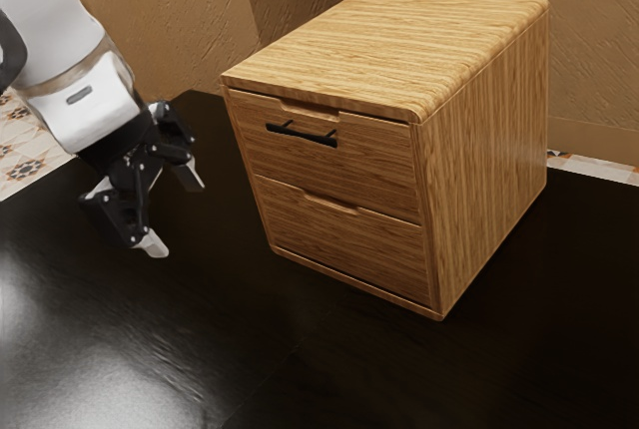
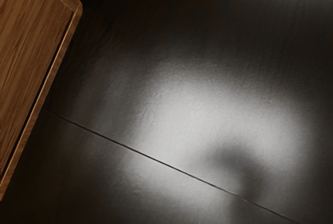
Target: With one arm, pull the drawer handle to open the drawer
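Gripper (image 1: pixel 172 212) hangs above the black table (image 1: pixel 150 349), fingers spread apart, grasping nothing. Wooden cabinet (image 1: pixel 399 50) stands at the exterior view's right, well apart from the gripper. Black handle (image 1: pixel 302 134) sits on the upper drawer (image 1: pixel 359 165), whose front lies flush with the cabinet. Wrist view shows a cabinet corner and table.

Arm (image 1: pixel 60 60) is cut off by the exterior view's left and upper edges. The rear and far side of the cabinet (image 1: pixel 399 150) are hidden. In the wrist view the cabinet (image 2: pixel 26 52) is cropped at the frame edge, and the part seen is a corner.
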Controlling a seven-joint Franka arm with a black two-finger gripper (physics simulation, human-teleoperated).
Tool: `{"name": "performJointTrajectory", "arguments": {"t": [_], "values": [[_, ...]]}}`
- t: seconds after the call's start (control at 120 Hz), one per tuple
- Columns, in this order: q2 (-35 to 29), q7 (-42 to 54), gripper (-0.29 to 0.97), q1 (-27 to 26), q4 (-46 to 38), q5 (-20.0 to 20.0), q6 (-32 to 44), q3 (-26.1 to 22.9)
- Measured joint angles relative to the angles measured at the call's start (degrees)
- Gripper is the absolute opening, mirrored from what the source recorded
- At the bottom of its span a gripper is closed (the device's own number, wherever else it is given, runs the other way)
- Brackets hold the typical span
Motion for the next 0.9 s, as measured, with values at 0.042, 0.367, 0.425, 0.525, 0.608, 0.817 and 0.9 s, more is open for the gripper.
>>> {"name": "performJointTrajectory", "arguments": {"t": [0.042, 0.367, 0.425, 0.525, 0.608, 0.817, 0.9], "values": [[0.0, 1.7, 0.68, -0.2, -0.7, 0.2, 2.5, -0.1], [7.0, 11.5, 0.68, 0.2, -4.0, 2.1, 23.1, 0.8], [7.8, 12.7, 0.68, 0.3, -3.9, 2.2, 25.8, 1.0], [8.8, 14.5, 0.68, 0.5, -3.0, 2.1, 29.2, 1.3], [9.4, 15.6, 0.68, 0.8, -2.9, 2.0, 31.0, 1.8], [11.4, 17.7, 0.68, 0.9, -2.6, 1.8, 33.6, 2.0], [12.1, 18.3, 0.68, 0.9, -2.3, 1.5, 34.2, 2.0]]}}
